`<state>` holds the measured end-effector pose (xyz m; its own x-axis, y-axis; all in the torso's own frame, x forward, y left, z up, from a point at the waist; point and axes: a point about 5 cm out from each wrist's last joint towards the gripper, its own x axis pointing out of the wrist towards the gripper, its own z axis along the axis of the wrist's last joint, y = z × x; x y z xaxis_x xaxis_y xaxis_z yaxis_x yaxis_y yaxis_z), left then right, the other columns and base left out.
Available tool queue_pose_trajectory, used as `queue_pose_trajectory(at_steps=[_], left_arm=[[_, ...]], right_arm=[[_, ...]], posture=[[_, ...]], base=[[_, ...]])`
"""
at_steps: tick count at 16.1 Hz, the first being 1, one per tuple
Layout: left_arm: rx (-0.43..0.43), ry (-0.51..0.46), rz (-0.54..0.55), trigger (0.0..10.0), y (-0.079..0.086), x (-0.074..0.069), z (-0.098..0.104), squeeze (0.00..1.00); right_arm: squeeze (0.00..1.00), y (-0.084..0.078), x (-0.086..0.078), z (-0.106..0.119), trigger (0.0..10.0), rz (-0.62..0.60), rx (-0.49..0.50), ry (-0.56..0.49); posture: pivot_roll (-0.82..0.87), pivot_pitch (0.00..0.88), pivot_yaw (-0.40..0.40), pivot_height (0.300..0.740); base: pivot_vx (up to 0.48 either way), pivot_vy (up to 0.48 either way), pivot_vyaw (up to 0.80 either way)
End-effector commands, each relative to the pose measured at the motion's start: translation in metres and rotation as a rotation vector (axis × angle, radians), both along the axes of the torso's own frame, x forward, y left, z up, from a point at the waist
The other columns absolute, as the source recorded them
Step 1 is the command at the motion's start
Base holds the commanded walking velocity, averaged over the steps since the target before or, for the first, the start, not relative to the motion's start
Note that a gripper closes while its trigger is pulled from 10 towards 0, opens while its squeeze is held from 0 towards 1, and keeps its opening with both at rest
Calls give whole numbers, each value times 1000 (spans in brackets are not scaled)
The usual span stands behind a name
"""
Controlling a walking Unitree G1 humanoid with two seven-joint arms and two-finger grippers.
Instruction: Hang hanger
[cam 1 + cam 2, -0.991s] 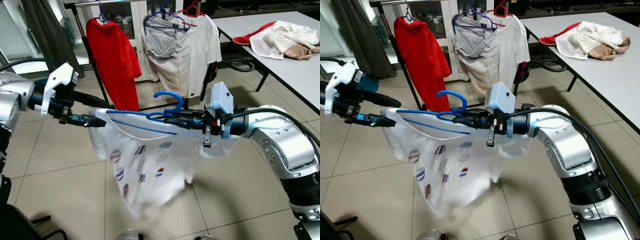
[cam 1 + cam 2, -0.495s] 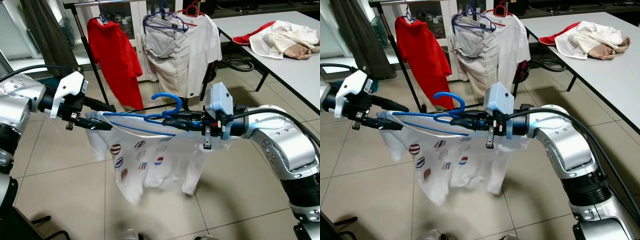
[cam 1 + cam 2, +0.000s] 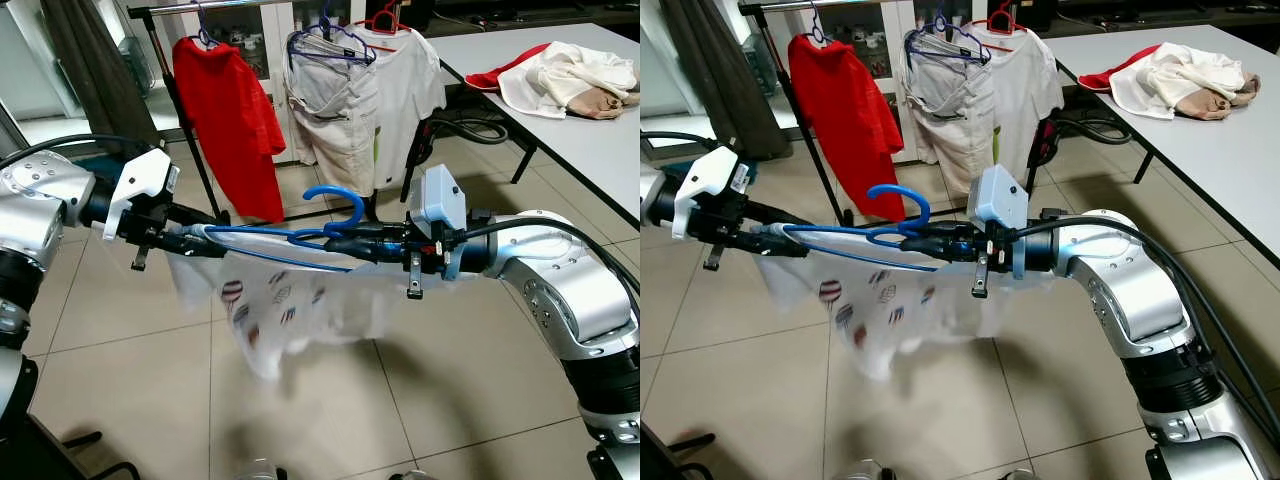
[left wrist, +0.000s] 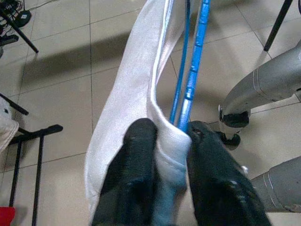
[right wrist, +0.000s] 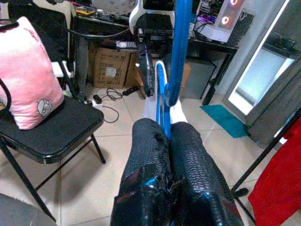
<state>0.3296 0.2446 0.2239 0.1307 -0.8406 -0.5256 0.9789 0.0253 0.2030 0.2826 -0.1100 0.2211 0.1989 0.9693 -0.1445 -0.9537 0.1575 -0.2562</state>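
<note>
Blue hanger (image 3: 330, 195), white shirt (image 3: 275, 305) with red-and-blue spots, red shirt (image 3: 225, 120) behind

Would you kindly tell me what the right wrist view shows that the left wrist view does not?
Right wrist view: a pink cushion on a black chair, with the right claw shut on the blue hanger. Left wrist view: the left claw pinching the white shirt at the hanger's end, above tiled floor. Both show the blue hanger.
</note>
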Motion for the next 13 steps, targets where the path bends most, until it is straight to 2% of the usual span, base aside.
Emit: queue_pose_trajectory(at_steps=[1, 7, 8, 9, 12, 13], left_arm=[[-4, 14, 12, 0, 2, -1, -3, 0], [-78, 28, 34, 0, 4, -3, -11, 0], [-95, 34, 39, 0, 3, -4, -11, 0], [-100, 38, 43, 0, 4, -4, -12, 0], [-126, 63, 76, 0, 8, -5, -16, 0], [-126, 70, 101, 0, 11, -6, -19, 0]], right_arm=[[0, 3, -3, 4, 10000, 24, 16, -12], [0, 3, -3, 5, 10000, 22, 28, -2], [204, 3, -2, 5, 10000, 24, 32, 6], [1000, 2, -1, 6, 10000, 16, 35, 8], [1000, -2, 2, 8, 10000, -1, 36, 13], [1000, -7, 6, 10, 10000, -29, 41, -3]], posture=[[-15, 0, 109, 740], [-19, 0, 107, 740], [-19, 0, 105, 740], [-19, 0, 105, 740], [-19, 0, 105, 740], [-18, 0, 104, 740]], base=[[0, 0, 0], [0, 0, 0], [0, 0, 0], [0, 0, 0], [0, 0, 0], [0, 0, 0]])
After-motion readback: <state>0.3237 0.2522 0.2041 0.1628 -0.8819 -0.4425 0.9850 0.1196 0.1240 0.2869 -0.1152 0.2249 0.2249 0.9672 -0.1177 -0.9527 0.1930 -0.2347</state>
